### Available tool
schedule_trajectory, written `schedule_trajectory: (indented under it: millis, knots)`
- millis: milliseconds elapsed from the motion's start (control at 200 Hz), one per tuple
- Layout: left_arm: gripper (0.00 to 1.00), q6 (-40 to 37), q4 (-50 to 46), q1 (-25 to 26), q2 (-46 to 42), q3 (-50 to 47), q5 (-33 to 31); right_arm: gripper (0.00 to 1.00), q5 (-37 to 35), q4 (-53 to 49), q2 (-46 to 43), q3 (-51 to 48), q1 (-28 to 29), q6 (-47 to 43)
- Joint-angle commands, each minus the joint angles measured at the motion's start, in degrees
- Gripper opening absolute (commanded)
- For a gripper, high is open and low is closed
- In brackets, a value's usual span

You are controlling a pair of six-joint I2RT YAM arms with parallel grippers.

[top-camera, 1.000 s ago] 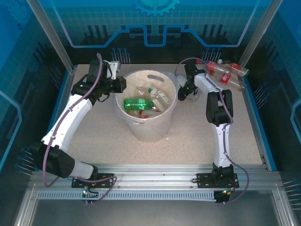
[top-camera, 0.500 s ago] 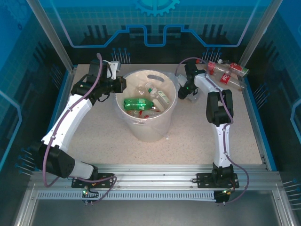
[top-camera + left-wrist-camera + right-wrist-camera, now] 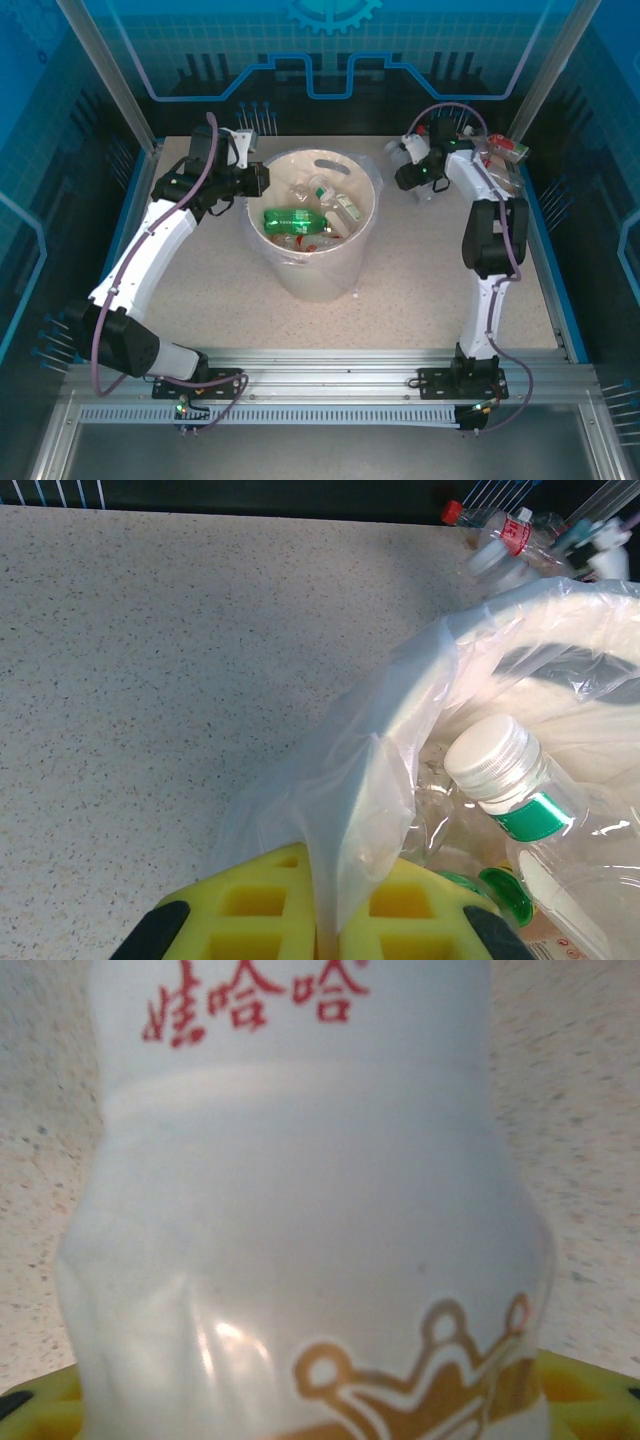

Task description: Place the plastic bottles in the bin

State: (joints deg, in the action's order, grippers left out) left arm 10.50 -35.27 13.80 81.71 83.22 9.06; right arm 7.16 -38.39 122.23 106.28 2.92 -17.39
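Speckled table (image 3: 420, 290) | left gripper (image 3: 325, 925) pinched shut on liner (image 3: 350, 770) at bin (image 3: 300, 285) rim | white bottle (image 3: 300, 1210) sat between right gripper (image 3: 412, 178) pads, axis along them; I couldn't tell if clamped | bin lay to its left

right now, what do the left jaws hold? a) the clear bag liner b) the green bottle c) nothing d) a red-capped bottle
a: the left gripper has its jaws pinched shut on the clear bag liner draped over the bin rim
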Motion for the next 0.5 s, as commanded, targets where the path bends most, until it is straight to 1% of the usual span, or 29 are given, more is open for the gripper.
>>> schedule_trajectory:
  millis: [0,190,365,495]
  knots:
    - [0.00,3.7,-3.0,1.0,2.3,0.3,5.5,0.58,2.7,0.5,-7.1,-2.7,-0.2,3.8]
    - [0.00,3.7,-4.0,1.5,3.8,1.5,5.3,0.57,5.1,1.3,-16.1,-7.7,-1.1,8.3]
    - [0.00,2.9,-5.4,2.1,4.8,3.2,4.8,0.54,5.9,1.5,-24.2,-8.2,-1.1,13.3]
    - [0.00,2.8,-6.1,2.4,5.8,4.5,4.4,0.53,10.4,4.5,-30.5,-8.5,0.0,16.9]
